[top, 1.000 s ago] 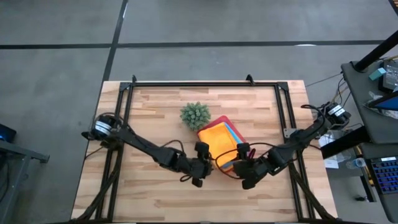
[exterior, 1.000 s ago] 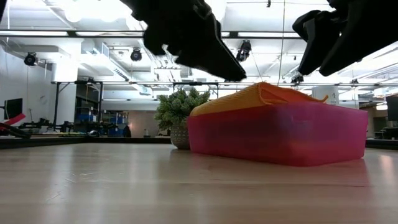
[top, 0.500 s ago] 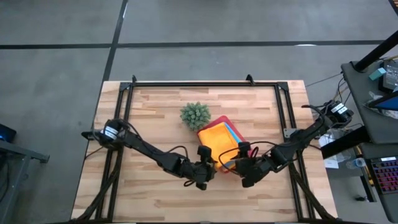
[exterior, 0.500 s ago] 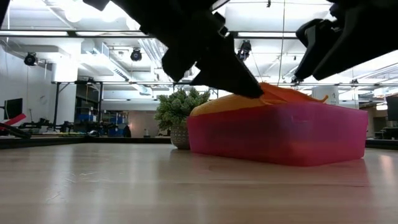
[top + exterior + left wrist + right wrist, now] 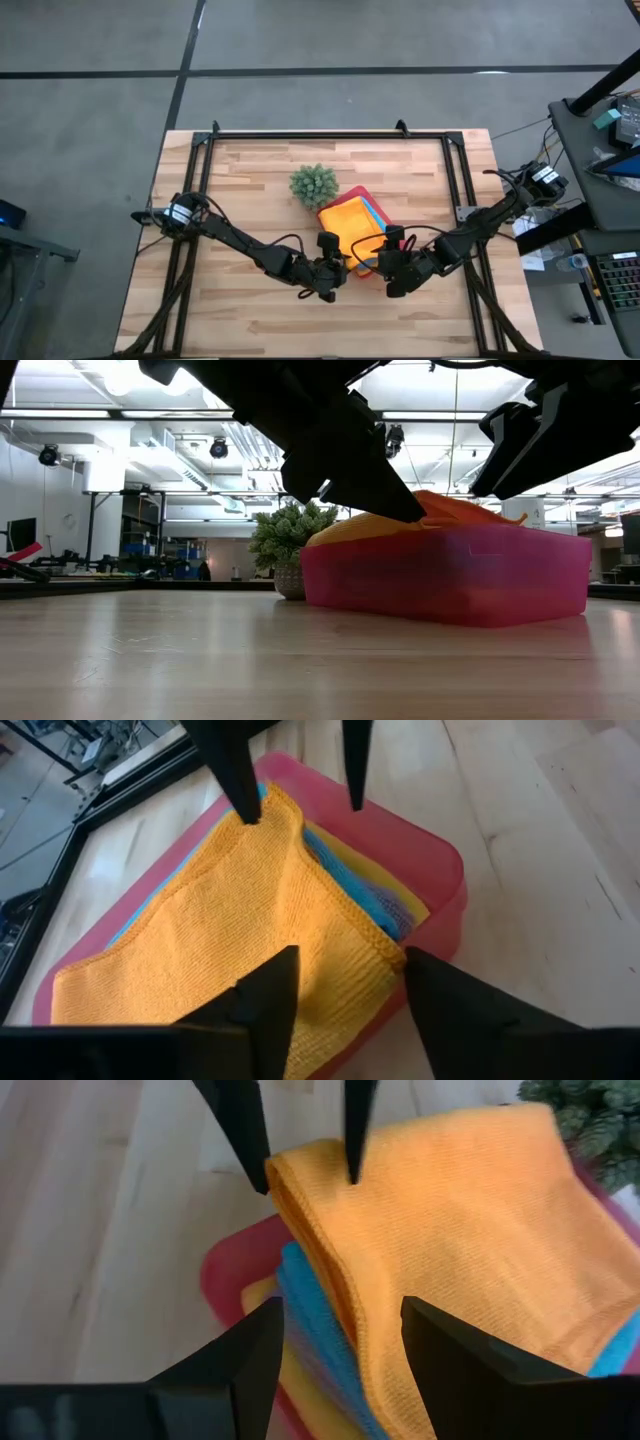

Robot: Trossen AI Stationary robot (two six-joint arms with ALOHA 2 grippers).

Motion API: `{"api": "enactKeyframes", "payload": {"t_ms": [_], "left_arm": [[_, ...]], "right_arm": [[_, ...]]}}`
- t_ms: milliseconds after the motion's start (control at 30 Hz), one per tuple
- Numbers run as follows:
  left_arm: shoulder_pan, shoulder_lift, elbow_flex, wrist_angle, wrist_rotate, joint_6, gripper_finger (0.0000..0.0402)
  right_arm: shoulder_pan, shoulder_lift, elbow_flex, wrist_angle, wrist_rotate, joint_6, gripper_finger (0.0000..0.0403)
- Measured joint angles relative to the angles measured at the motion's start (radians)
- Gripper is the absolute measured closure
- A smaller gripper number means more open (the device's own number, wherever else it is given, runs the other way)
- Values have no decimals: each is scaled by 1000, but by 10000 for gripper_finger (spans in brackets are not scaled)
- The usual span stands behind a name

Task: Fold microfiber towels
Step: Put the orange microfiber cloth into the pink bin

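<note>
**Both hands lined up on the orange towel**

So the fuzzy orange microfiber towel (image 5: 353, 228) tops a stack in the rigid pink tray (image 5: 378, 204), mid-tabletop beside the spiky plant (image 5: 314, 184). Left hand (image 5: 338, 270) and right hand (image 5: 392, 270) hover at its near edge, fingers apart, one corner each. Left looks slightly nearer. Blue and yellow towels peek out underneath.

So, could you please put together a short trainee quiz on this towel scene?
1. Which colour towel lies on top of the stack in the pink tray?
2. True or false: the green plant stands inside the tray.
3. The left gripper has its jaws: A) open around the towel's edge B) shut, away from the tray.

Key: 1. Orange: the orange towel. 2. False, beside it. 3. A.
</note>
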Motion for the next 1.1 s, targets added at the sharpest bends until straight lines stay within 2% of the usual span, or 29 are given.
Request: {"api": "enactKeyframes", "payload": {"t_ms": [367, 800, 1000, 1100], "left_arm": [[2, -6, 1, -1, -2, 16, 392], [28, -55, 5, 64, -4, 22, 399], [33, -55, 5, 61, -3, 4, 400], [34, -56, 5, 62, -3, -4, 400]], "right_arm": [[0, 0, 0, 2, 18, -26, 209], [0, 2, 0, 15, 68, -59, 209], [-4, 44, -3, 16, 76, -60, 209], [-5, 82, -2, 14, 132, -67, 209]]}}
